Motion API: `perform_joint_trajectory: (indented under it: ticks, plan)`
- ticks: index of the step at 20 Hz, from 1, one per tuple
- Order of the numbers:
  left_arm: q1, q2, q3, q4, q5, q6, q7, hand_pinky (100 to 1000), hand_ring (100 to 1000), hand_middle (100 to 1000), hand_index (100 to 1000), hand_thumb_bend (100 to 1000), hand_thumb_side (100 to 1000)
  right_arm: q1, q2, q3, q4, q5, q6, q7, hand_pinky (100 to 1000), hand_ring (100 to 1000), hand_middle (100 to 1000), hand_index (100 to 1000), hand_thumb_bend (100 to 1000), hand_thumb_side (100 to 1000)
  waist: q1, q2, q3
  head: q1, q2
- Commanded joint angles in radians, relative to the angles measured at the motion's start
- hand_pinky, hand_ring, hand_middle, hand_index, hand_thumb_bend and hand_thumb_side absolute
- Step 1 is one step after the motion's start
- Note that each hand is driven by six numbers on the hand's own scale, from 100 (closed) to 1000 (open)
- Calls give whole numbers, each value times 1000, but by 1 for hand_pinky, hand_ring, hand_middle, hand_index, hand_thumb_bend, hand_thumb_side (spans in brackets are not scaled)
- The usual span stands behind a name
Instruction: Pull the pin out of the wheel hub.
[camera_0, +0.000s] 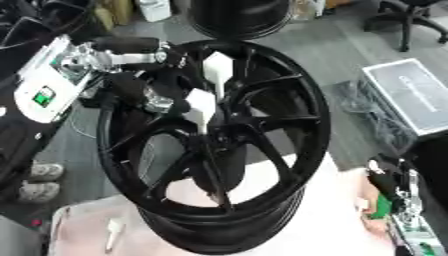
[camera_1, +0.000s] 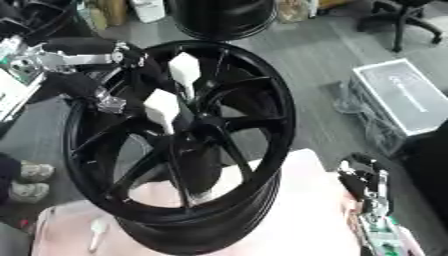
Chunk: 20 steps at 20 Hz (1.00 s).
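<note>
A black spoked wheel hub (camera_0: 289, 100) lies flat on the pale pink table (camera_0: 315, 220). My left hand (camera_0: 149, 95) reaches in from the upper left, across the spokes. Two white pins with big heads stand in plain view at the hub's centre (camera_0: 214, 137). My right hand (camera_1: 360, 175) rests at the lower right beside the table, fingers relaxed and pointing forward, holding nothing.
A small white thing (camera_0: 114, 232) lies on the table at the lower left. A second black wheel (camera_0: 238, 17) stands on the floor behind, a grey-lidded box (camera_0: 411, 95) at the right, an office chair (camera_0: 409, 15) at the top right. Someone's shoes (camera_0: 39, 182) show at the left.
</note>
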Motion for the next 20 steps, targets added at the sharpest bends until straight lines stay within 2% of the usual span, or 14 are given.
perform_joint_trajectory:
  ticks: [1,9,20]
  plan:
    - [-28,9,2,-20,13,-99,-121,555,538,775,848,425,787,-9,-14,-1,-7,3,-2,3,404,417,680,626,100,100,-5,-20,-1,5,-2]
    - [-21,2,-3,-17,12,-101,-164,552,527,763,846,416,783,-9,-13,1,-6,2,-2,4,405,417,680,625,100,100,-5,-20,-4,5,-2]
    - [-9,-10,-21,-2,-10,-121,-167,548,514,747,838,390,752,-9,-13,2,-6,2,-2,5,405,416,680,625,100,100,-4,-21,-8,5,-2]
